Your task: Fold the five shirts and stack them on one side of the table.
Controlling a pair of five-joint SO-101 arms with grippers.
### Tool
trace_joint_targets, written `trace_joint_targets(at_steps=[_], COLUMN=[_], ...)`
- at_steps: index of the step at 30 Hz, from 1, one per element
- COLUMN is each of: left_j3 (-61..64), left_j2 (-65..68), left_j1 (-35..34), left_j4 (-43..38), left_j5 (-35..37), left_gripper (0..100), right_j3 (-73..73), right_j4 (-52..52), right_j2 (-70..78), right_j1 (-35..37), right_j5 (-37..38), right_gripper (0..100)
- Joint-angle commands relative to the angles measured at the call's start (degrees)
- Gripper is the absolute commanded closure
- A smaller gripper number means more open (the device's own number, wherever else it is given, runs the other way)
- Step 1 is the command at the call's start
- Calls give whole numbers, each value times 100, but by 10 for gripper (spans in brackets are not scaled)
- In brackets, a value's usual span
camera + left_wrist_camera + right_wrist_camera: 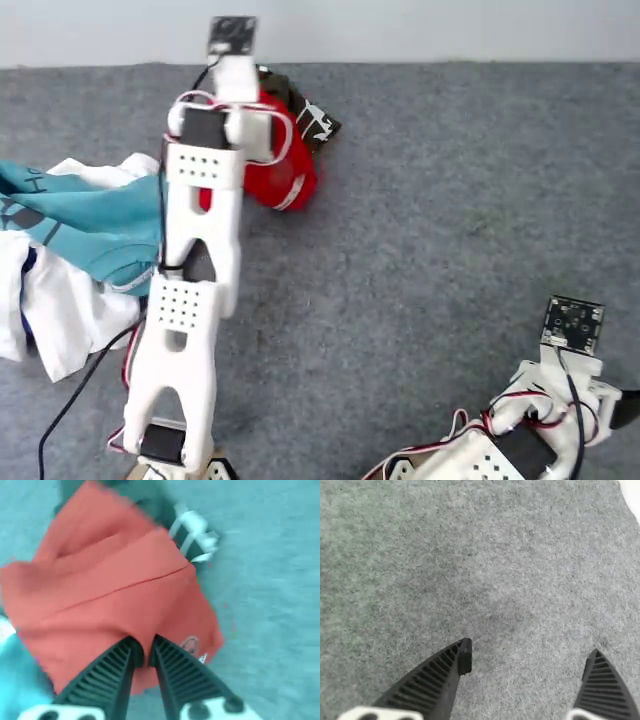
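Your left gripper (145, 647) has its two black fingers almost pressed together, and they pinch a bit of the soft red cloth shirt (110, 590). The red shirt lies at the far side of the fuzzy grey table (450, 200). It is bunched up and sits partly on top of a black shirt with white print (318, 122). It looks like you are pulling the red shirt off the black one. Go slow. Keep a firm pinch so the cloth does not slip out. Pull low along the table, not up, so the folds do not fall open. Try not to drag the black shirt with it. Line up the edges before you let go. Your right gripper (530, 655) has its fingers spread wide over bare table and holds nothing, so it could press a corner down to help. The teal shirt (90, 220) and the white shirt (60, 310) lie in a heap beside the left arm, not yet folded, I think.
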State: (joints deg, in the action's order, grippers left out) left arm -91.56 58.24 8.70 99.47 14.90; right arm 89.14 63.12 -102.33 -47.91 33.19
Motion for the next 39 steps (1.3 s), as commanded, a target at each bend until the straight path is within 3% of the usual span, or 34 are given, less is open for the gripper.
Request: trace_joint_targets(at_steps=[1,6,12,18,22,28,32,39], left_j3=[-22,866,3116,6325,7697,8303,8013,6809], left_j2=[-1222,-2347,-3851,-4879,-4932,-4976,-4993,-5407], left_j1=[633,1530,2338,2242,2233,2699,2716,2004], left_j4=[114,123,123,88,26,79,114,114], left_j5=[-211,-316,-334,-1222,-1451,-1662,-1732,-1705], left_gripper=[987,987,987,985,964,765,782,783], right_j3=[-26,-62,-343,-1196,-1749,-2154,-1714,-686], right_j4=[13,13,-22,4,-13,4,13,338], right_j2=[-31,-31,-31,-31,-31,-31,-31,22], right_j1=[-22,-48,-57,-57,-22,-13,233,989], right_j5=[62,62,26,26,9,0,-44,-1257], right_gripper=[641,641,641,640,639,638,638,641])
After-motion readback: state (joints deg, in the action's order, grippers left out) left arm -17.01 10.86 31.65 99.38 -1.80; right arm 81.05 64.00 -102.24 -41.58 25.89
